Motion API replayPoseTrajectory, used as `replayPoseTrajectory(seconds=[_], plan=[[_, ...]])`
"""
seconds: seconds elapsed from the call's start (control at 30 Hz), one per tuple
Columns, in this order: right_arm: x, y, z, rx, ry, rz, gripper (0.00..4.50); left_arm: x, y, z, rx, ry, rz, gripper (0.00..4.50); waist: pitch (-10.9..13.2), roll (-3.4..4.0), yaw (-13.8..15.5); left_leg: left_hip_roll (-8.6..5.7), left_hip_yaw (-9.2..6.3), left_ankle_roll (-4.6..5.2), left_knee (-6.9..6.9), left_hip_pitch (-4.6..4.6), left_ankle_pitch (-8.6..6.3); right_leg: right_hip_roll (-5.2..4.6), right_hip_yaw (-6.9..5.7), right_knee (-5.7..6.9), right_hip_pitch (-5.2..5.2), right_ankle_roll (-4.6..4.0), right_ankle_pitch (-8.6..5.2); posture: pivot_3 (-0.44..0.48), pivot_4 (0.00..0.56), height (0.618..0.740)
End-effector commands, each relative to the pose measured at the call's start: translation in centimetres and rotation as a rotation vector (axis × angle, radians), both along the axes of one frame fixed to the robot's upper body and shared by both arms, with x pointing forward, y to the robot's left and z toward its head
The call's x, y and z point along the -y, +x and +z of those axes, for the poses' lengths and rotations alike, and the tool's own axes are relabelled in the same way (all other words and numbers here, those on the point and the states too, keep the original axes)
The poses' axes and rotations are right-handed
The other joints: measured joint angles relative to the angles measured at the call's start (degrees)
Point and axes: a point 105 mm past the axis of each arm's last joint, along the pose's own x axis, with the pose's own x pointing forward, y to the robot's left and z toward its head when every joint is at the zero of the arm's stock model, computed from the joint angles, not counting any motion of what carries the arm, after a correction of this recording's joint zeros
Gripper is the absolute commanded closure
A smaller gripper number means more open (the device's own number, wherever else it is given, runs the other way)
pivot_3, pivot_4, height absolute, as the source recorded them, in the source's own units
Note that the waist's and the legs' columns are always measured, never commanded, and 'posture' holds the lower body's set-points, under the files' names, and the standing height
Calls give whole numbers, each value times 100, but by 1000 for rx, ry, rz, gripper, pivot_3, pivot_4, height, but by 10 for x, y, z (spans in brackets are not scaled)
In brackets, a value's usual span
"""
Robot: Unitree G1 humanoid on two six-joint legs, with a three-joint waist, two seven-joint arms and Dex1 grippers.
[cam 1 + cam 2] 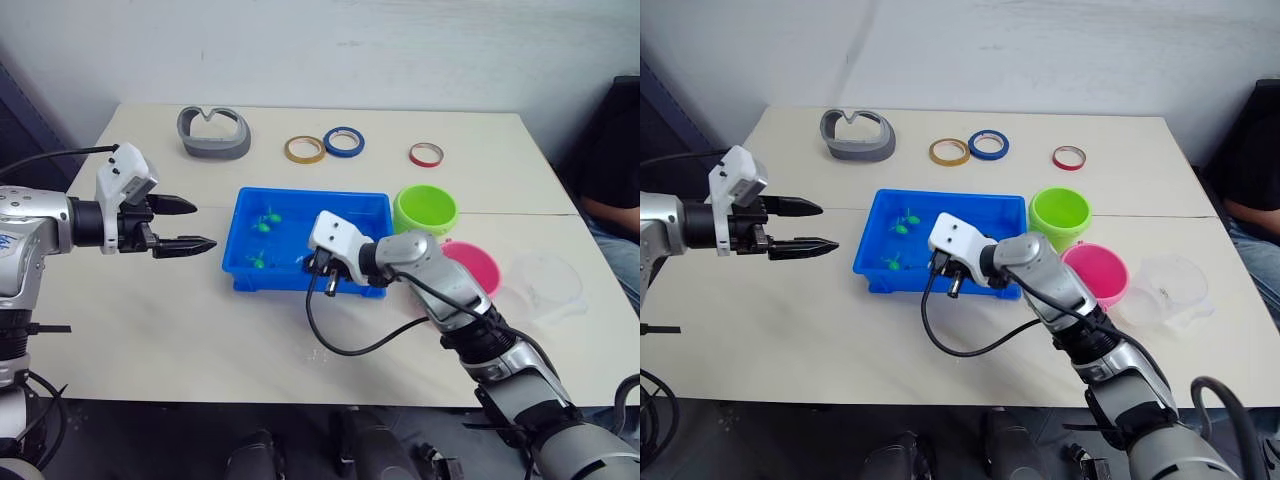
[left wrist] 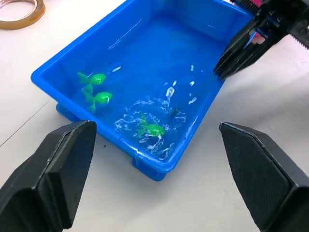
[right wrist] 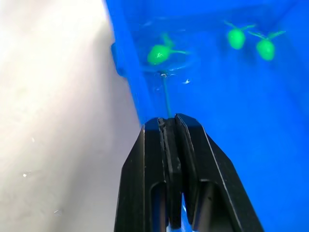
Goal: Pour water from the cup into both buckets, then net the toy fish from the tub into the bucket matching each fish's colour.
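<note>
Left eye view: blue tub [image 1: 375, 205] sat mid-table [image 1: 200, 330], lime green bucket [image 1: 425, 210] just beside its right end, pink bucket [image 1: 475, 268] nearer, clear cup [image 1: 545, 280] further right, standing upright. Three green toy fish [image 1: 268, 218] in the tub's left half. Right pincer [image 1: 325, 280] hung over the tub's near wall; left pincer [image 1: 185, 225] was held apart from the tub on its left, jaws spread, holding nothing.

Right eye view: same layout; no pink fish could be made out in the tub.

Left wrist view: water rippled around the nearest green fish [image 2: 150, 129]. Right pincer's tips dipped at the tub's near edge.

Right wrist view: jaws pressed together on the net's thin black handle [image 3: 166, 99], which ran down toward the nearest fish; hoop could not be made out clearly (under the water, probably).

Judgement: pouring looked done; netting step in hand, green fish left. Next move called for sliding the hoop under the nearest fish, lifting level, then carrying it over to the green bucket.
</note>
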Motion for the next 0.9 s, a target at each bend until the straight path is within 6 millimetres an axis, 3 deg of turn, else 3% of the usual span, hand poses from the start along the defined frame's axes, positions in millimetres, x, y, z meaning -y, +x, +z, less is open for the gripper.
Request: replayPoseTrajectory(seconds=[0.03, 0.4, 0.9], plan=[[1, -1, 27, 54, 68, 3, 4500, -1, -6, 16, 57, 2, -4, 38, 0, 0, 0, 0, 0, 0, 0, 0, 0, 0, 0, 0, 0, 0, 0, 0, 150, 738], [22, -5, 49, -2, 128, -30, 4500, -8, -9, 9, 30, 0, 7, 38, 0, 0, 3, 0, -1, 0, -1, 0, 0, 1, -1, 0, 0, 0, 0, 0, 150, 738], [33, -8, 50, -4, 115, -39, 4500, -9, -9, 7, 32, 6, -1, 38, 0, 0, 2, 0, -1, 2, -2, -1, -1, 1, 0, -3, 0, 0, 0, 0, 150, 738]])
